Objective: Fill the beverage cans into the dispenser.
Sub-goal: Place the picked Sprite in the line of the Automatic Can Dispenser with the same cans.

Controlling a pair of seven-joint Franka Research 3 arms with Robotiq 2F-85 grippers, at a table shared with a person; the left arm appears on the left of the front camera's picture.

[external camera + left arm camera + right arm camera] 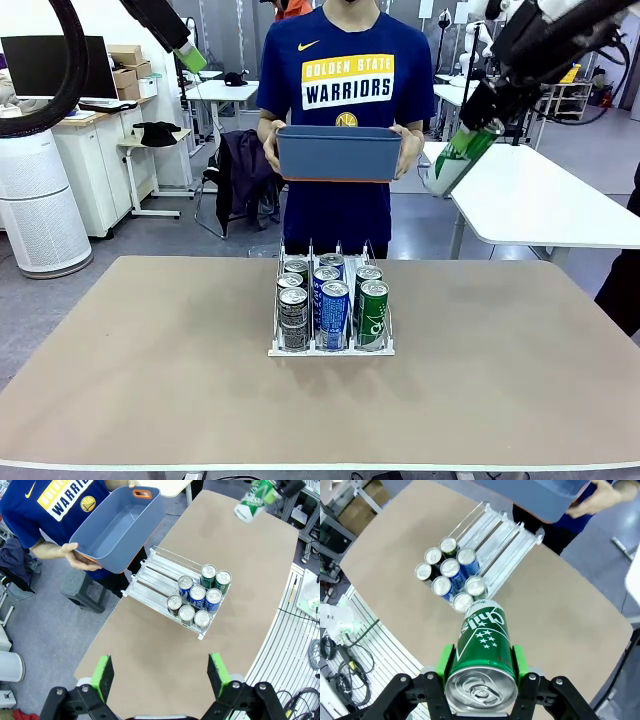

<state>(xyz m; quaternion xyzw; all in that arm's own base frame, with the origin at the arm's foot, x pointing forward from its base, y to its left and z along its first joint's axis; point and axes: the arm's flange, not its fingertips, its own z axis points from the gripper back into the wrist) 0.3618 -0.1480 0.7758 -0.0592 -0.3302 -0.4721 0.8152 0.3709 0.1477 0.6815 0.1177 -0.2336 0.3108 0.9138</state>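
A: Front view, from the left: our left gripper (192, 57) hangs high above the table (150, 380), and in the left wrist view its green pads (103, 674) stand wide apart with nothing between them.

B: Ahead of those open fingers and well below them we see the dispenser (161, 575) with eight beverage cans (198, 597) bunched at its near end: three dark, three blue, two green.

A: Behind the dispenser, the person (345, 80) holds a blue-grey tub (338, 152) in both hands.

B: At the right, our right gripper (480, 130) is clamped on a green can (455, 160), held tilted in the air above the table's far right part.

A: In the right wrist view that green can (482, 645) sits between the pads, its top toward the camera. The dispenser lies beyond its far end, well below.
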